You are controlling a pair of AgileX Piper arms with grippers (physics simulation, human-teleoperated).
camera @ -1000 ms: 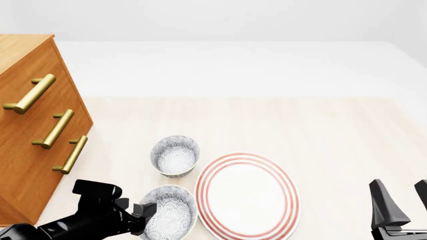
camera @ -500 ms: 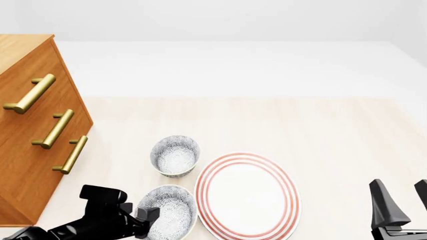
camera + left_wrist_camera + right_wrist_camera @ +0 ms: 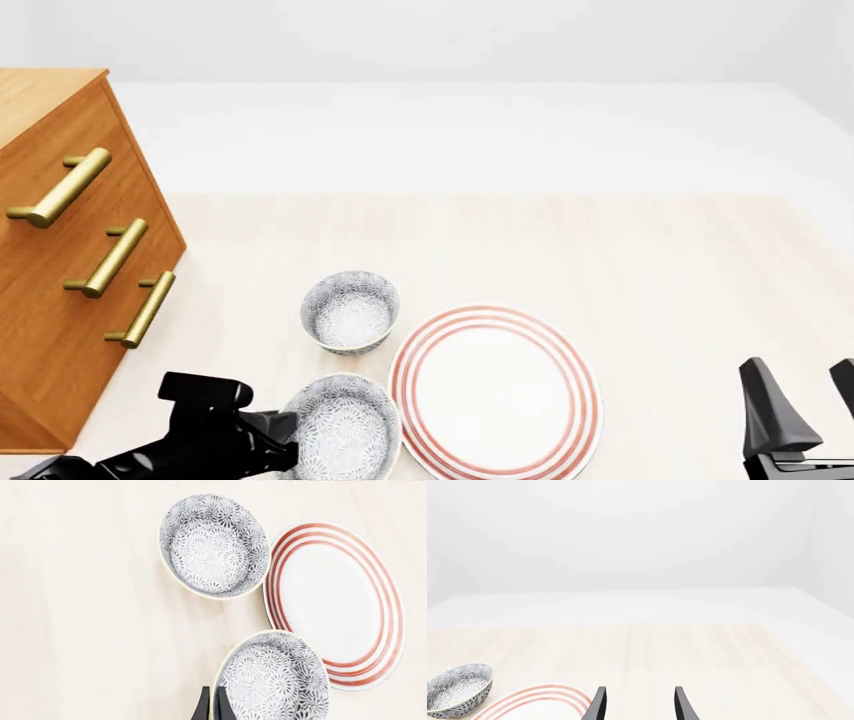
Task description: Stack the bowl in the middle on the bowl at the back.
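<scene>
Two bowls alike: plate (image 3: 495,391) right of left hand (image 3: 211,706); back bowl (image 3: 350,311) ahead of it; middle bowl (image 3: 339,427) pinched at near rim by that narrow hand. Right hand (image 3: 638,702) spread wide, holding nothing.

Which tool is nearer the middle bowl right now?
Left. The left tool is clamped on the middle bowl's rim; the right tool sits apart, beyond the plate.
</scene>
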